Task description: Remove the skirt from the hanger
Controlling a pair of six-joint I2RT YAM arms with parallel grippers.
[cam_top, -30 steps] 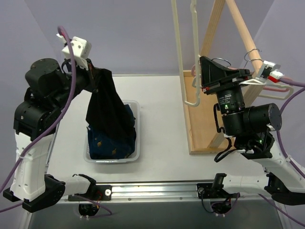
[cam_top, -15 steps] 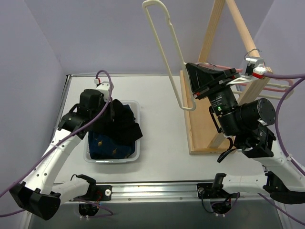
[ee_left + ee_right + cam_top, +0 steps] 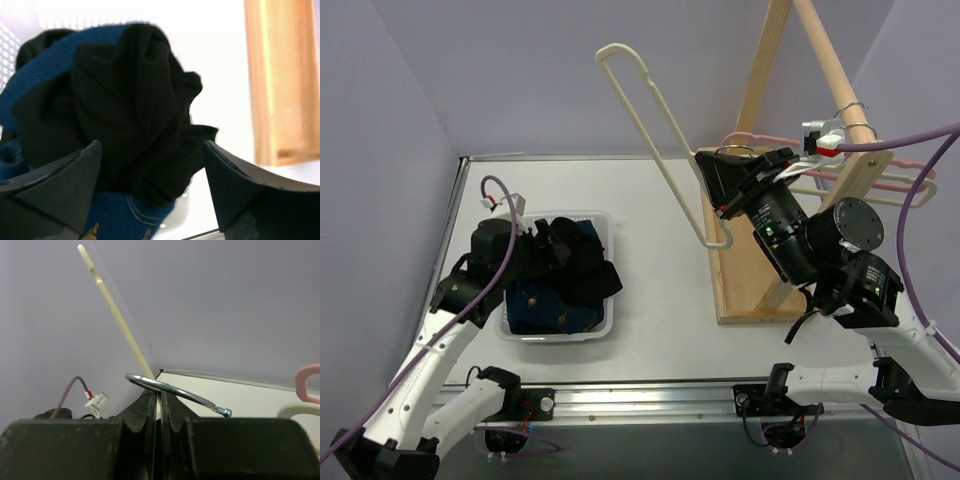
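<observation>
The black skirt (image 3: 582,272) lies crumpled in the white bin (image 3: 607,322), on top of a blue denim garment (image 3: 542,305). My left gripper (image 3: 546,240) hovers just over it, open, with nothing between its fingers. In the left wrist view the skirt (image 3: 135,110) bulges between and beyond the two spread fingers (image 3: 60,175). The bare cream hanger (image 3: 655,115) sticks up and to the left, free of cloth. My right gripper (image 3: 712,178) is shut on it by the metal hook (image 3: 172,390), which crosses the fingertips of the right gripper (image 3: 161,397).
A wooden A-frame rack (image 3: 748,270) stands at the right, its base on the table. A pink hanger (image 3: 760,138) and another pale one hang on its rail. The rack's post (image 3: 280,75) shows to the right of the bin.
My left arm came down from high up to the bin and its gripper opened, letting the skirt drop into the bin. The right arm tilted the empty hanger further left.
</observation>
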